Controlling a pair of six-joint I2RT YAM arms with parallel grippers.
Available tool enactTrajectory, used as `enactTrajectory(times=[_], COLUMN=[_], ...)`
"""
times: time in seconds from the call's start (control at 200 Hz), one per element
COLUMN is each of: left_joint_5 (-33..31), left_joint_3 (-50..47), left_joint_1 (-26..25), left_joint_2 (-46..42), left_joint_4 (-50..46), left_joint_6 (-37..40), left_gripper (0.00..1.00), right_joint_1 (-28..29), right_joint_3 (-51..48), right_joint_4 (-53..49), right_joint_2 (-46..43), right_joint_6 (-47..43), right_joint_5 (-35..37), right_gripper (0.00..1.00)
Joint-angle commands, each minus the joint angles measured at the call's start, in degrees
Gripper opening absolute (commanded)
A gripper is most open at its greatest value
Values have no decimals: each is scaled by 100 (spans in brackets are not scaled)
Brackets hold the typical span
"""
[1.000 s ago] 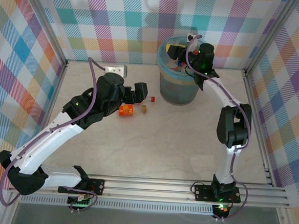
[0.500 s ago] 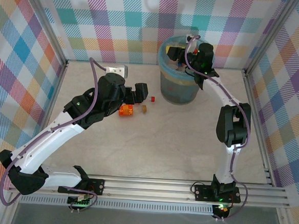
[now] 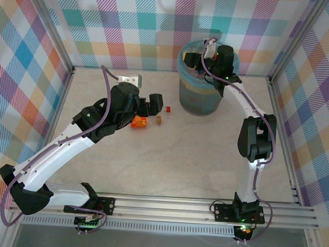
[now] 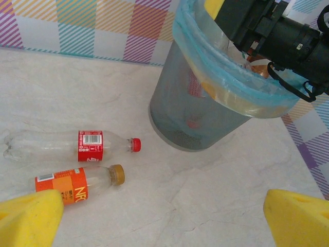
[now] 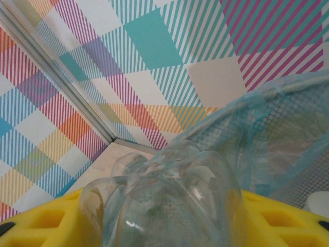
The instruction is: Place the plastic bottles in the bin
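Clear bottle — in right pincer

Right claw over the bin; left claw beside plastic bottles.

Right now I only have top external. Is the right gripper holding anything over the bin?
Observer: Yes. On the right wrist camera the right gripper is shut on a clear bottle, base toward the lens, with the rim of the bin beside it.
Operator: What's left to pick?
Observer: Left wrist shows two: a clear red-label bottle and an orange-label bottle, both lying flat, caps toward the bin.
Operator: Left gripper?
Observer: The left gripper is open, nothing between its fingers.
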Motion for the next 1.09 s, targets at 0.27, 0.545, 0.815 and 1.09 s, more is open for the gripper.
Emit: enactTrajectory(times=[0.27, 0.545, 0.815, 1.09], left_joint_5=[-52, -82, -114, -284], left_joint_3=[-225, -359, -288, -446], left_joint_1=[43, 44, 45, 45], left_joint_2=[-82, -175, -248, -505], left_joint_4=[153, 180, 171, 55], left_joint_6=[-156, -180, -168, -182], left_gripper=[100, 100, 100, 100], right_joint_1=[-81, 80, 240, 443], right_joint_3=[31, 51, 1593, 2705], right_joint_4=[-1792, -2047, -2582, -3237], right_joint_2=[664, 146, -10, -119], right_joint_6=[-504, -784, -857, -1288], right_joint_5=[597, 634, 824, 1074], right_gripper=[56, 60, 79, 82])
